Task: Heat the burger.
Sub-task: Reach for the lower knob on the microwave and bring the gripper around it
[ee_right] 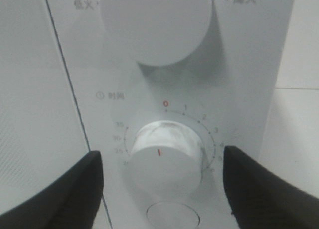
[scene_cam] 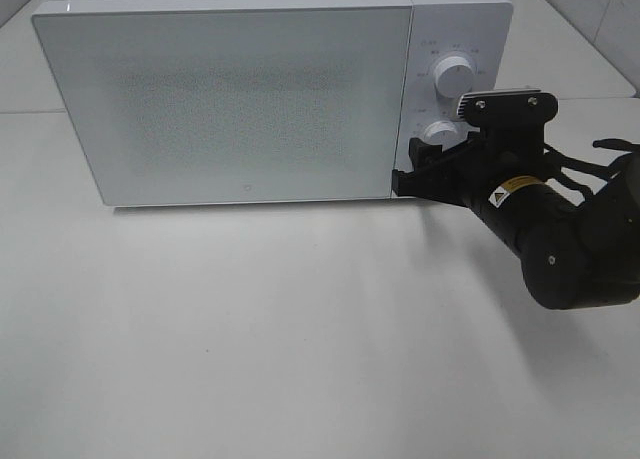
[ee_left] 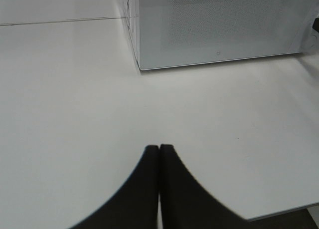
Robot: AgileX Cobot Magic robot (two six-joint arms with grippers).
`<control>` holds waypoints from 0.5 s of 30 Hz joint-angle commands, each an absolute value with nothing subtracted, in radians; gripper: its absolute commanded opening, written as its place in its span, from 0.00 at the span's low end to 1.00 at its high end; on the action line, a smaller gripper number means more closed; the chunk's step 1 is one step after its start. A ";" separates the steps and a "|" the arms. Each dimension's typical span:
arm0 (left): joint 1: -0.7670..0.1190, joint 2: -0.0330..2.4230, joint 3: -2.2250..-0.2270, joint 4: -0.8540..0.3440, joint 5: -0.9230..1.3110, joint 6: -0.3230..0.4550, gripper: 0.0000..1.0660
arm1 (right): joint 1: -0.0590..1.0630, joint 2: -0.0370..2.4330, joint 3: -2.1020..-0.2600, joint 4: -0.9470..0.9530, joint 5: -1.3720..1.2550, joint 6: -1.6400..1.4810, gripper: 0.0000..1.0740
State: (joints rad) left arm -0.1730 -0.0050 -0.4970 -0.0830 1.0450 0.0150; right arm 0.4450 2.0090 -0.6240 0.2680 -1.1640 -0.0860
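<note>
The burger is out of view. The white microwave [scene_cam: 230, 99] stands at the back of the table with its door closed. My right gripper [scene_cam: 425, 166] is open at the control panel, one finger on either side of the lower timer knob [scene_cam: 440, 132]. In the right wrist view the open gripper [ee_right: 162, 174] flanks that knob [ee_right: 159, 161] without touching it, and the knob's red mark sits near the 0 mark. My left gripper [ee_left: 159, 150] is shut with nothing in it, low over the bare table in front of the microwave's left corner [ee_left: 142, 64].
An upper power knob [scene_cam: 455, 75] sits above the timer knob, and a round button [ee_right: 173, 215] lies below it. The white table [scene_cam: 250, 329] stretches out in front of the microwave. A tiled wall rises at the back right.
</note>
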 commanded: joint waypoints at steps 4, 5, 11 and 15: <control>-0.174 -0.014 -0.495 -0.083 1.035 0.017 0.00 | 0.442 2.006 -0.666 0.262 -1.172 -0.091 0.61; -0.174 -0.014 -0.495 -0.083 1.035 0.017 0.00 | 0.442 2.006 -0.666 0.262 -1.172 -0.091 0.61; -0.174 -0.014 -0.495 -0.083 1.035 0.017 0.00 | 0.442 2.006 -0.678 0.269 -1.143 -0.094 0.56; -0.174 -0.014 -0.495 -0.083 1.035 0.017 0.00 | 0.442 2.006 -0.678 0.303 -1.149 -0.098 0.44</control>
State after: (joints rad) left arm -0.1730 -0.0050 -0.4970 -0.0830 1.0450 0.0150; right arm 0.4450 2.0090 -0.6570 0.2970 -1.1250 -0.0860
